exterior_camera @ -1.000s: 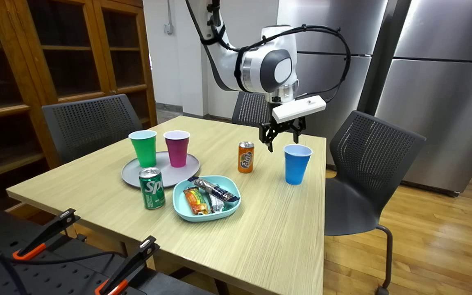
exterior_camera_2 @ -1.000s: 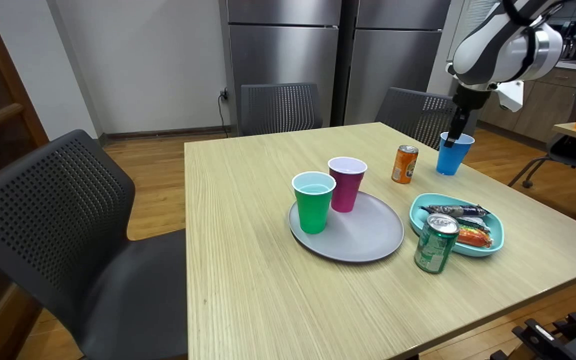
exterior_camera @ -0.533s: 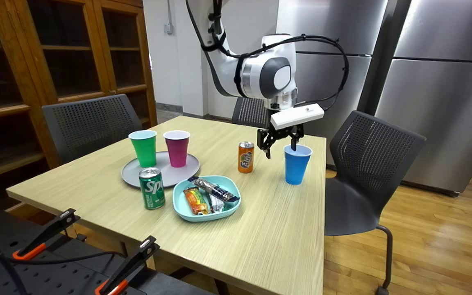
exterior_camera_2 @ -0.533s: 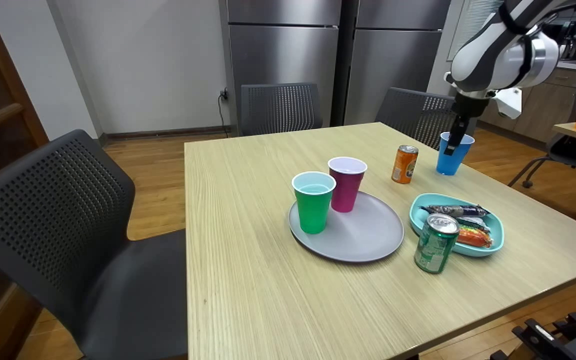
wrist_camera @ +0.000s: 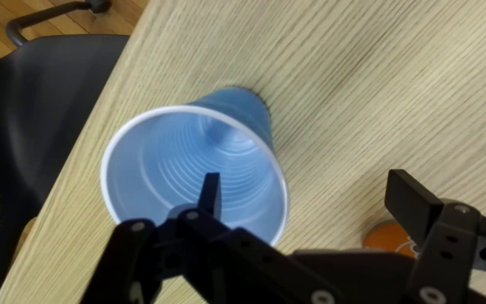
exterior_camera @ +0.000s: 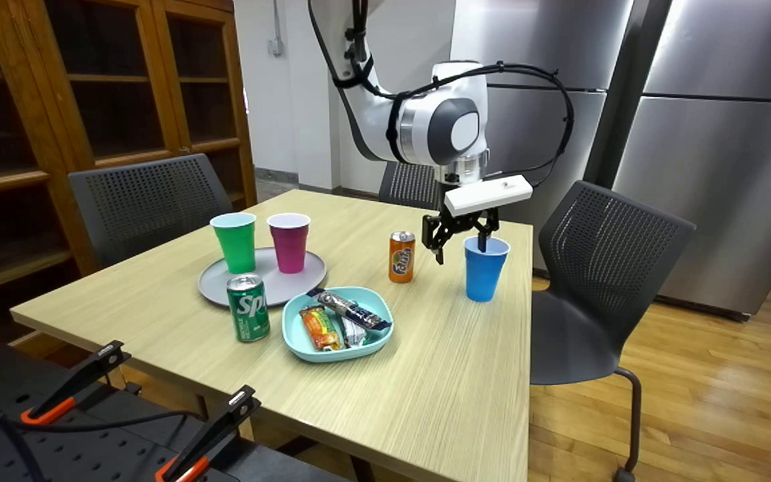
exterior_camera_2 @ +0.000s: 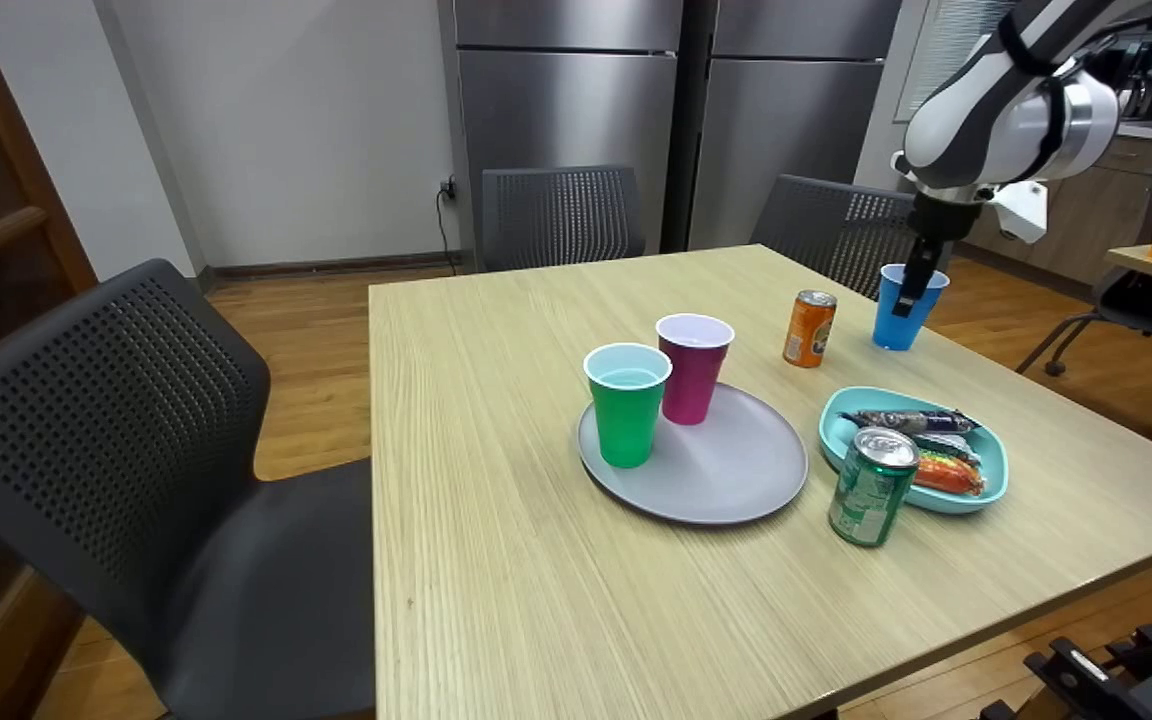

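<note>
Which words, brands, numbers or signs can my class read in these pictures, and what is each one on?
"Fanta": on the orange can.
"Sp": on the green can; the rest of the word does not show clearly.
Too small or blurred: print on the snack wrappers, marks on the black clamps.
None visible: blue cup.

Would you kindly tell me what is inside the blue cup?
In the wrist view, the blue cup shows ribbed inner walls and part of its bottom; one finger of the open tool seems to dip inside. The tool hides some of the inner wall.
</note>
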`<action>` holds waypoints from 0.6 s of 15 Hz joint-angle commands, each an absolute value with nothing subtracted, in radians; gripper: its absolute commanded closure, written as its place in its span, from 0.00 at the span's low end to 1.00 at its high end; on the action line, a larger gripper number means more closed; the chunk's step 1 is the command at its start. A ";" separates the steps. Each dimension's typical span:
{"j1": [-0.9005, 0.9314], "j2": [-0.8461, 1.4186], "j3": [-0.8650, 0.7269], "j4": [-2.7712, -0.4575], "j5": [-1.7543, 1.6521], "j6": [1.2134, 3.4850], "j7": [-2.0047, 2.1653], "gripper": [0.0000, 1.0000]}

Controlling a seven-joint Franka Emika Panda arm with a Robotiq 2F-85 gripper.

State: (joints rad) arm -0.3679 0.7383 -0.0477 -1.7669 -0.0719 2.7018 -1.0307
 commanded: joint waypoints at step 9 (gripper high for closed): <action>-0.411 0.750 0.002 -1.687 -0.040 2.559 -1.047 0.00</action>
State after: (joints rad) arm -0.3789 0.7386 -0.0362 -1.7331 -0.0669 2.6263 -1.0307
